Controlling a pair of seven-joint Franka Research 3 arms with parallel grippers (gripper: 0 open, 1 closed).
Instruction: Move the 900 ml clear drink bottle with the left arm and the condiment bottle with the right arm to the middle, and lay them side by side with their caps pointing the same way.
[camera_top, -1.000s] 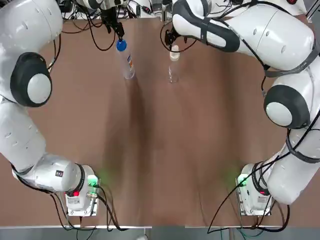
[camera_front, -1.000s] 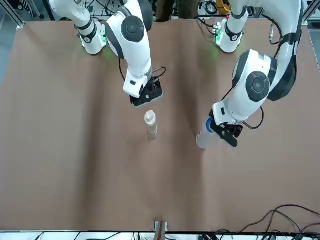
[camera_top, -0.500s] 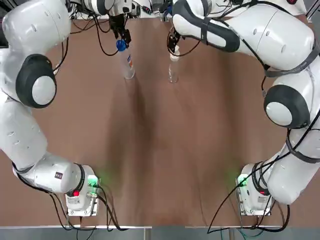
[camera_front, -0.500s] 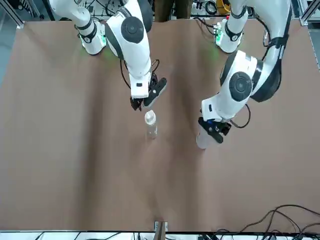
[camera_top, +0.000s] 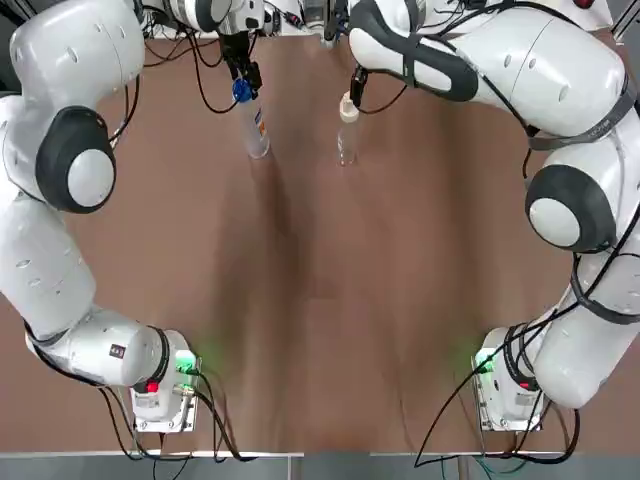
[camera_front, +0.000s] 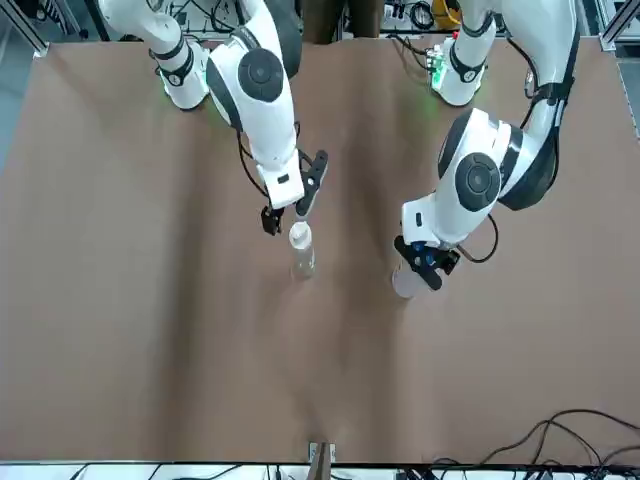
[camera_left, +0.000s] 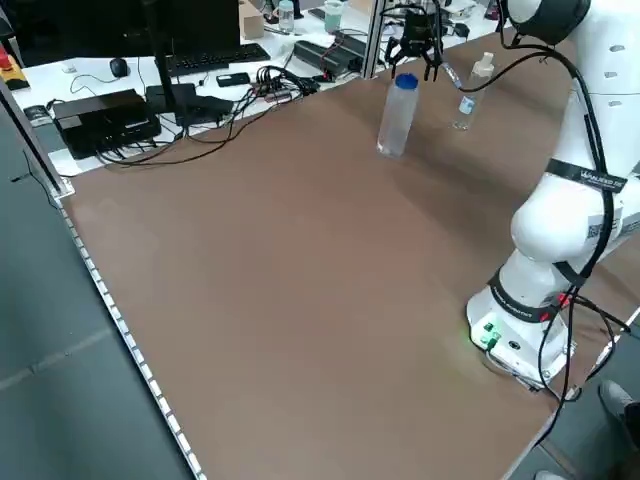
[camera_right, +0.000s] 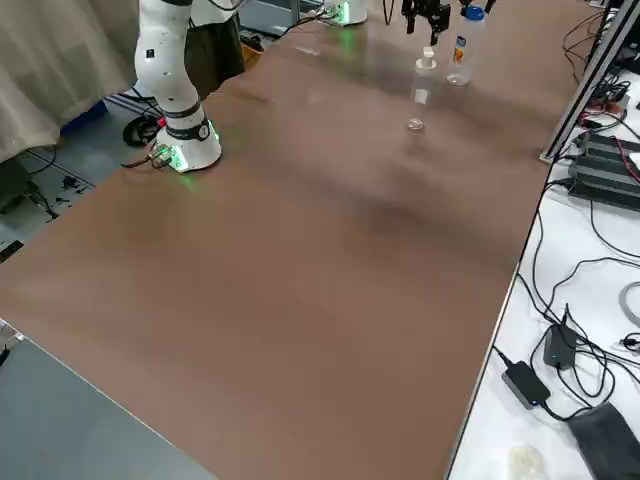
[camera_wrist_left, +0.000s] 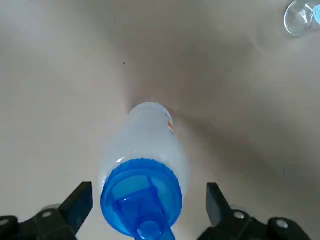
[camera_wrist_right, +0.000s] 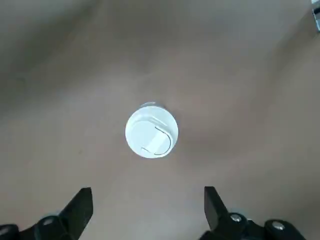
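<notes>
The clear drink bottle (camera_top: 255, 130) with a blue cap stands upright at the far left of the middle. My left gripper (camera_top: 241, 76) hovers open right over its cap. In the left wrist view the blue cap (camera_wrist_left: 141, 195) sits between the spread fingers (camera_wrist_left: 76, 204), not touched. The small condiment bottle (camera_top: 346, 135) with a white cap stands upright a short way to the right. My right gripper (camera_top: 355, 85) hangs open just above it. The white cap (camera_wrist_right: 151, 132) shows from above, ahead of the fingers (camera_wrist_right: 80, 207). In the front view both bottles (camera_front: 301, 250) (camera_front: 407, 278) stand apart.
The brown table (camera_top: 320, 300) stretches bare from the bottles toward the arm bases (camera_top: 165, 385) (camera_top: 505, 385) at the near edge. Cables and electronics (camera_left: 150, 105) lie off the far side, beyond a metal rail (camera_right: 585, 75).
The left gripper slid right and closer over the blue cap. The right gripper turned at the wrist and came nearer the white cap. Both bottles stayed put.
</notes>
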